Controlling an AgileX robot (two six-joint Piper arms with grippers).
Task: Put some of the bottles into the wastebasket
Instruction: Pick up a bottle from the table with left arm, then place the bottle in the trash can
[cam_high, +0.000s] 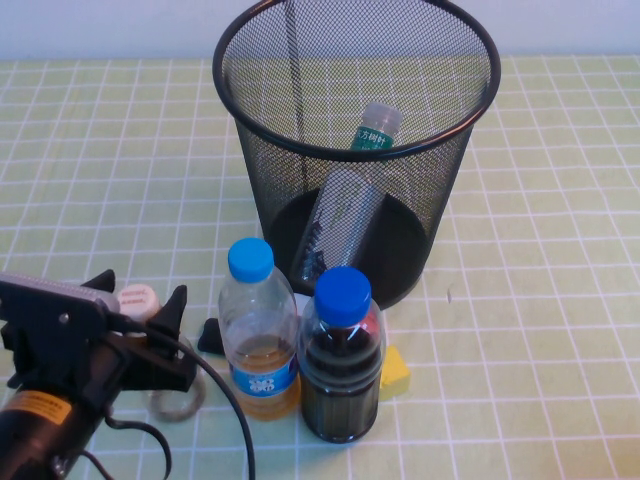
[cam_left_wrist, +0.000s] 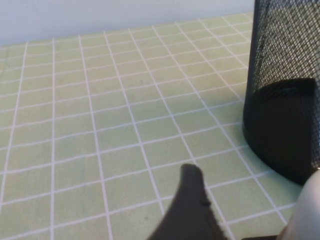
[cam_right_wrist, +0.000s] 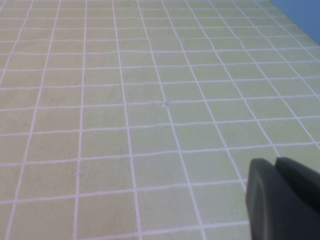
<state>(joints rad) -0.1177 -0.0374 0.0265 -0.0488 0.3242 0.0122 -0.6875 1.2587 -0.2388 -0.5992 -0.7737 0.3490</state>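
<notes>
Green checked cloth with thin white lines covers the tabletop (cam_high: 560, 200). Toward the back stands the round black wire-mesh wastebasket (cam_high: 355, 150), tapering to a solid base. Inside it leans the clear plastic bottle with the white cap and green label (cam_high: 350, 195), long axis tilted, cap up toward the far rim, its lower half blurred by the mesh. The left hand (cam_high: 140, 305), fingers apart, straddles the short squat bottle with the pale pinkish cap (cam_high: 140, 300); its body is mostly hidden. Beside it stand a light-blue-capped bottle of amber liquid (cam_high: 258, 335) and a blue-capped bottle of dark liquid (cam_high: 341, 360). Of the right hand (cam_right_wrist: 287, 192) only a dark edge shows in its wrist view, over bare cloth; I cannot tell its state.
</notes>
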